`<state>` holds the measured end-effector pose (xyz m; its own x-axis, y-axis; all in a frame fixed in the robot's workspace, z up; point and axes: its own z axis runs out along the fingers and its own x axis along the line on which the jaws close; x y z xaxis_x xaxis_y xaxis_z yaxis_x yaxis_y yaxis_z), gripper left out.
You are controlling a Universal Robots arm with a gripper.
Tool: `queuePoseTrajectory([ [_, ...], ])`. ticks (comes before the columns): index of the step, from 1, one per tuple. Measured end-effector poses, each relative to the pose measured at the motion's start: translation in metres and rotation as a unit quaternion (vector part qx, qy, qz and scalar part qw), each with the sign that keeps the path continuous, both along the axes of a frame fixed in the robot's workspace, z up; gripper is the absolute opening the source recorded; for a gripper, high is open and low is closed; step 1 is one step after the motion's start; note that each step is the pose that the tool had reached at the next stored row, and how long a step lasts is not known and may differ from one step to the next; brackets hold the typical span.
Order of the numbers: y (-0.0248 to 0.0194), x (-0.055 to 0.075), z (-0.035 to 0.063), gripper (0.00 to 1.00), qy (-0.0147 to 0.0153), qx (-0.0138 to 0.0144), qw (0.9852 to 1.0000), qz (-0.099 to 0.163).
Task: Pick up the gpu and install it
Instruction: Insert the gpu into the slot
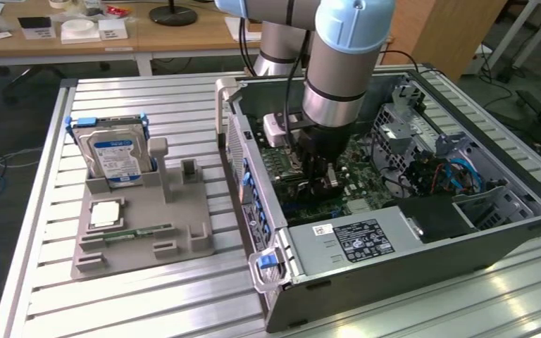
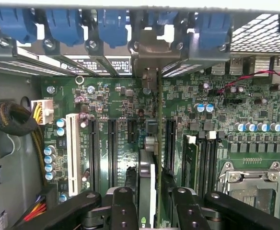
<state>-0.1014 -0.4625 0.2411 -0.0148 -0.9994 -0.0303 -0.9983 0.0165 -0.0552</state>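
Observation:
The gpu (image 2: 150,175) stands on edge in a motherboard slot (image 2: 158,120), seen edge-on, with its silver end bracket (image 2: 149,57) against the case's rear wall. My gripper (image 2: 154,199) straddles the card's near end with one black finger (image 2: 123,203) on each side. A narrow gap shows between the card and the other finger (image 2: 185,203), so the jaws stand slightly open around it. In the exterior view my gripper (image 1: 322,179) reaches down into the open computer case (image 1: 393,239), over the green motherboard (image 1: 294,204).
A silver hard drive (image 1: 115,151) with a blue label stands in a grey fixture (image 1: 139,239) on the exterior view's left, where a green memory stick (image 1: 139,231) stands on edge. Inside the case are empty slots (image 2: 93,153), a cable bundle (image 2: 15,120), the CPU socket (image 2: 252,184) and blue clips (image 2: 63,24).

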Motion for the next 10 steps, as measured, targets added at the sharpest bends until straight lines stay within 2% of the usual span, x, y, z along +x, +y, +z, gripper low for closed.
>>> queuePoseTrajectory([
  [3,0.0001,0.0000,0.0044,0.35,0.0000,-0.0001,1.0000,0.000],
  [10,0.0006,-0.0001,0.0048,0.35,0.0000,0.0000,1.0000,0.000],
])
